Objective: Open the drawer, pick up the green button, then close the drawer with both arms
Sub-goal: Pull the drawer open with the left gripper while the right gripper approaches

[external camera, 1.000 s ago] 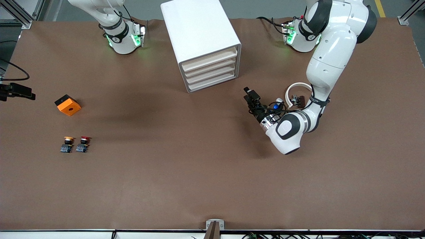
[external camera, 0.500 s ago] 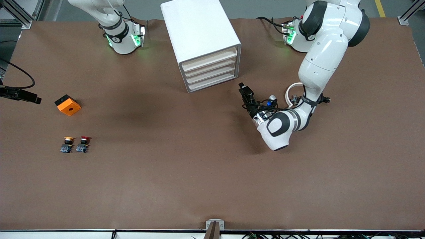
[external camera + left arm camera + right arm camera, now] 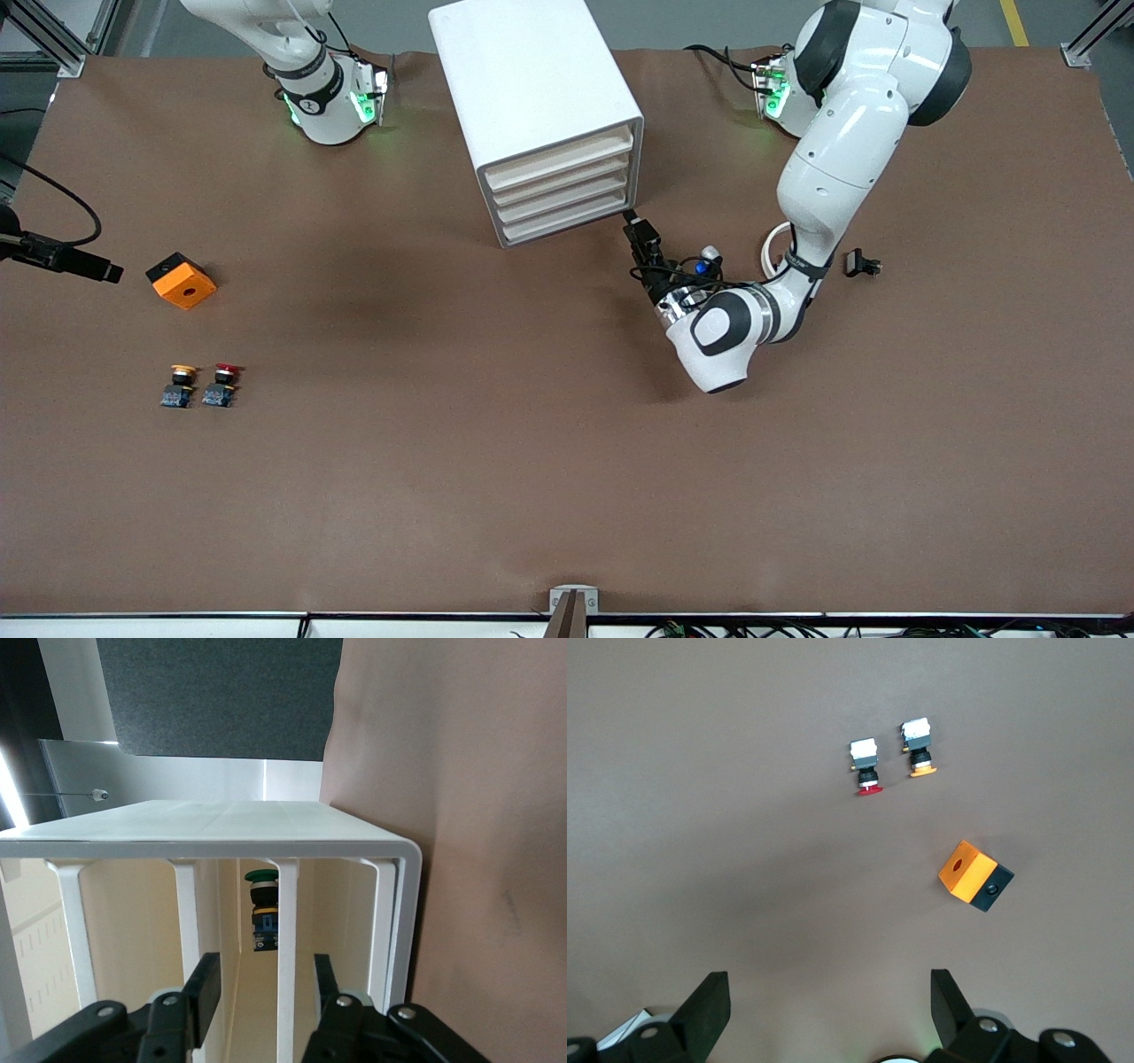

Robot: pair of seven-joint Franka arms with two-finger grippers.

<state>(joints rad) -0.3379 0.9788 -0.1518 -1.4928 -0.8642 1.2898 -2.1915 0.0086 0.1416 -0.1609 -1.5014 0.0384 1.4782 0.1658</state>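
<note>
We see the left hand (image 3: 631,219), spread, at the cream slat fronts of the white boxy cabinet (image 3: 532,97), at its 5 o'clock corner. The green-capped push button (image 3: 262,908) sits inside. The right hand (image 3: 824,992), spread, waits over the brown tabletop (image 3: 443,443).

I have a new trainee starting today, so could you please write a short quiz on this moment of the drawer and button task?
1. True or false: the left gripper is at the front of the cabinet, level with its lowest drawer.
2. Which button shows inside the cabinet in the left wrist view? A) yellow-capped B) red-capped C) green-capped
3. Fill in: the orange block lies ____ from the front camera than the yellow-capped button and the red-capped button.

Key
1. True; its fingers are open, and all four drawers look shut.
2. C, the green-capped button.
3. Farther. The right gripper waits open, high over that end of the table.
</note>
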